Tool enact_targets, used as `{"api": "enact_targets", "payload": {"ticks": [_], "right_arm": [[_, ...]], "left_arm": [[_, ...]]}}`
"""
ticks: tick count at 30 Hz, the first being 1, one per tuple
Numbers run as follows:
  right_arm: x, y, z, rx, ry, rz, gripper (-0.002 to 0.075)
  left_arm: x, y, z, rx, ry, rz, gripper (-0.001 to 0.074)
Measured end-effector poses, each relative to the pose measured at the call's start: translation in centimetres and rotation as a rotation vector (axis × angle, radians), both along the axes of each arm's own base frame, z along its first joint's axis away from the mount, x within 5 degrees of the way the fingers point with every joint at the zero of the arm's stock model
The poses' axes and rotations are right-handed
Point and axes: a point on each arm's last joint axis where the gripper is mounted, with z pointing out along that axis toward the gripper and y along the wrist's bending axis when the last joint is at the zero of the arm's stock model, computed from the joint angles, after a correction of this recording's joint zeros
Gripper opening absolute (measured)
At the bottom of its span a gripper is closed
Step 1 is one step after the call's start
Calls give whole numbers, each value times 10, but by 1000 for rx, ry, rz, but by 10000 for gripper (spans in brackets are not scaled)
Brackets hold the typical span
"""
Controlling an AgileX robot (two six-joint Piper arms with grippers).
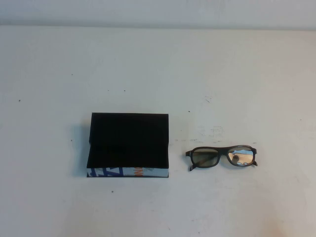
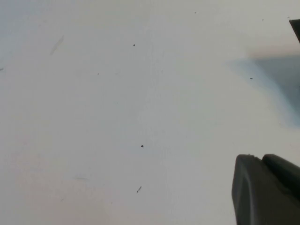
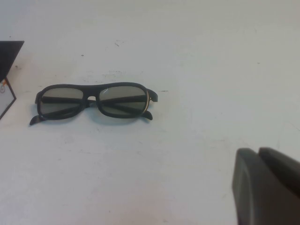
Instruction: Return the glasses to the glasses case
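Two things lie on the white tabletop [image 1: 158,64]. The glasses case [image 1: 129,144] sits left of centre, its white printed edge on the near side. Just right of it, apart, the glasses [image 1: 221,156] rest folded. The left pincer [image 2: 267,187] and right pincer [image 3: 267,185] each hover above the tabletop; both are shut and empty.
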Motion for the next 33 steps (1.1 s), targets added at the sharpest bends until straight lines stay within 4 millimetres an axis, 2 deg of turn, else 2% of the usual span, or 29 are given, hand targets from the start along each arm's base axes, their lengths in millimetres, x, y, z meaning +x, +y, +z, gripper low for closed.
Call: {"api": "enact_targets", "payload": {"ticks": [33], "right_arm": [[0,1,0,21,2,2,-11]], "left_arm": [[0,0,0,0,0,0,-4]]}}
